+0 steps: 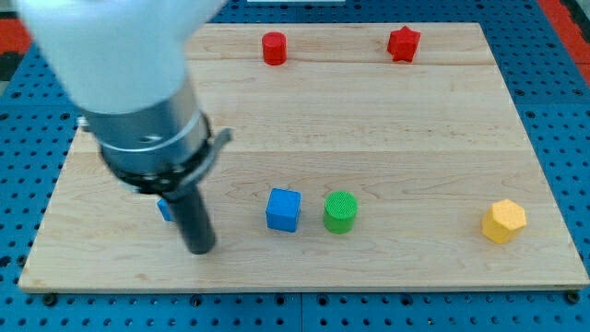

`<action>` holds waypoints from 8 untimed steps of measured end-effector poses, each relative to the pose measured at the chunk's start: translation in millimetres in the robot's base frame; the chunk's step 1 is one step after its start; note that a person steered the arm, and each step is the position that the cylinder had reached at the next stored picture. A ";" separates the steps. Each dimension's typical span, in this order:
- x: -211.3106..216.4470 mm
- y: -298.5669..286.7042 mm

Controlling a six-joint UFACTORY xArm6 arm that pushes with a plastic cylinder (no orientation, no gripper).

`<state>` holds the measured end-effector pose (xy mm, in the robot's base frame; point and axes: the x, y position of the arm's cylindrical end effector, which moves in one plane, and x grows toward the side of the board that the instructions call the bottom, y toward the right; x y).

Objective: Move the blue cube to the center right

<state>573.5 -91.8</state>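
On the wooden board (387, 129), your blue cube (283, 209) sits low and a little to the view's left of the middle, with a green cylinder (340, 212) just beside it on the view's right, a narrow gap between the 2. My tip (200, 247) rests on the board well to the view's left of the cube and slightly lower, touching nothing you can see. There are no jaws on this rod, so it holds nothing; it can only push. A second small blue piece (164, 209) peeks out behind the rod, its shape mostly hidden.

The cube looks small, rigid and light, and the board looks smooth, so you should expect it to slide readily and also to spin if struck off-centre. Aim for the middle of its face on the view's left, the flat side nearest the tip. Judged from here, a straight shove toward the view's right would carry the cube into the cylinder, which may roll or skid ahead, so plan to angle the push up toward the board's middle-right area first.

Elsewhere, 1 red cylinder (274, 48) and 1 red star (403, 43) stand along the view's top, and a yellow hexagonal block (503, 221) sits at the lower right, below where the cube should end.
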 end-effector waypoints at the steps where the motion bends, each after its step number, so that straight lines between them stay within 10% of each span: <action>1: -32.5 6.7; 4: -27.1 -100.3; 8: -48.1 86.2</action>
<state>525.4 -5.6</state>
